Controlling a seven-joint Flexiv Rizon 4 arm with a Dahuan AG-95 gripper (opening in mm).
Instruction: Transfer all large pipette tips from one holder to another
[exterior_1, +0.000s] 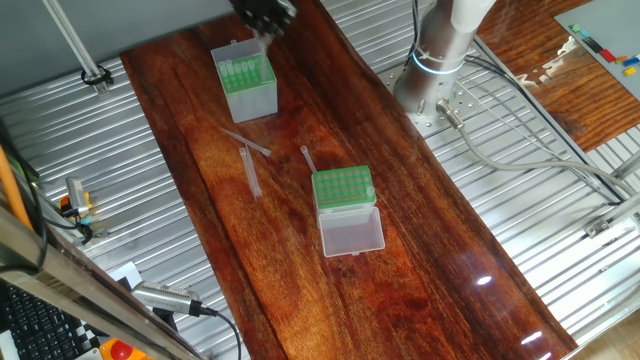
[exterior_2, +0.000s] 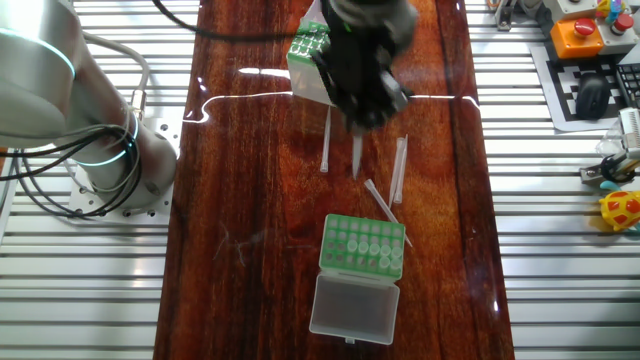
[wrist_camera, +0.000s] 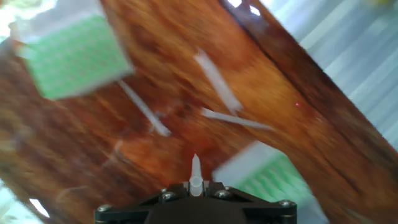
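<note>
My gripper (exterior_2: 363, 118) hangs high over the table, shut on a large pipette tip (exterior_2: 357, 158) that points down. In the hand view the same tip (wrist_camera: 196, 169) sticks out between the fingers. The low green rack (exterior_1: 343, 188) has its clear lid (exterior_1: 352, 232) folded open. The taller translucent box (exterior_1: 246, 80) holds a row of tips in its green insert (exterior_2: 364, 243). Four loose tips lie on the wood between them (exterior_1: 245, 143), (exterior_1: 252, 172), (exterior_1: 307, 158). The blurred hand view shows the rack (wrist_camera: 74, 56) at upper left and the box (wrist_camera: 268, 175) at lower right.
The wooden board (exterior_1: 420, 250) runs down the middle, with ribbed metal tabletop (exterior_1: 150, 220) on both sides. The arm's base (exterior_1: 438, 62) stands beside the board with cables trailing from it. An emergency-stop button (exterior_2: 578, 30) and small clutter sit at the far edge.
</note>
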